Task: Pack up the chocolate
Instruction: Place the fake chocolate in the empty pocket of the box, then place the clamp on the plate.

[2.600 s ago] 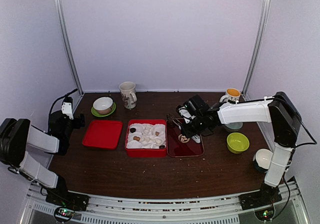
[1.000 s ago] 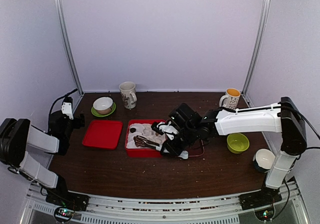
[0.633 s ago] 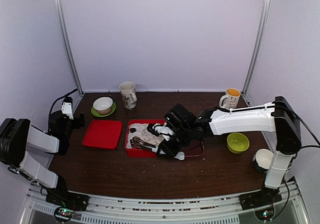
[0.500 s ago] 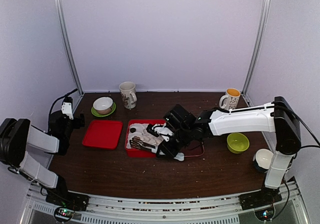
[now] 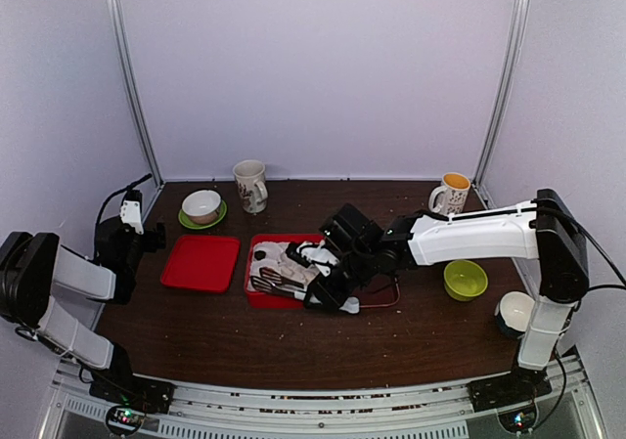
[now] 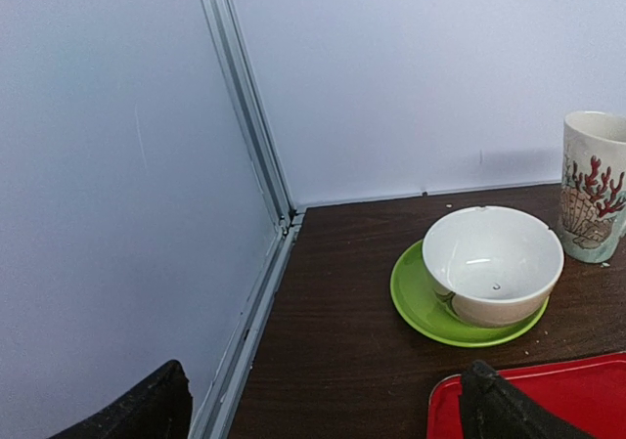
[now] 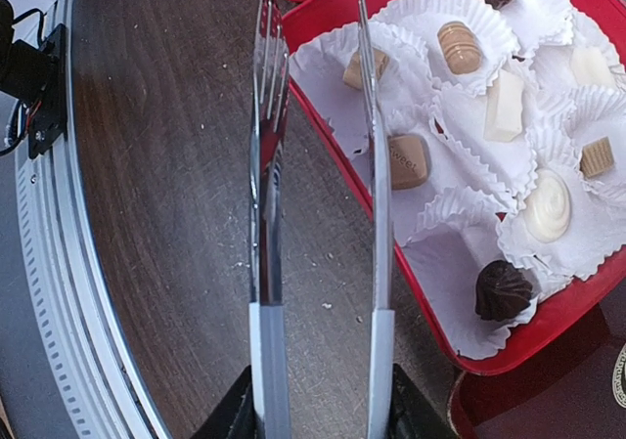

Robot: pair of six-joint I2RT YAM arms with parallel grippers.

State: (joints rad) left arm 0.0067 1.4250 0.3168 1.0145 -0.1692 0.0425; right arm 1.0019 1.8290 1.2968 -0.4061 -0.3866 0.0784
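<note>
The red box holds white paper cups with several chocolate pieces: a brown square, a white block, a cream round and a dark swirl. My right gripper is shut on the handles of metal tongs. Their two arms stand spread with nothing between them. One arm hangs over the box's near-left edge, the other over bare table. From above, the tongs lie over the box's front left corner. My left gripper is open at the far left, holding nothing.
A flat red lid lies left of the box. A dark red tray sits to its right, under my right arm. A white bowl on a green saucer, a patterned mug, an orange-filled mug, a green bowl and a white cup ring the area.
My right arm has carried the tongs from the dark red tray to the box's front left corner. In the last second the tongs' arms have spread wider. The left arm has stayed still.
</note>
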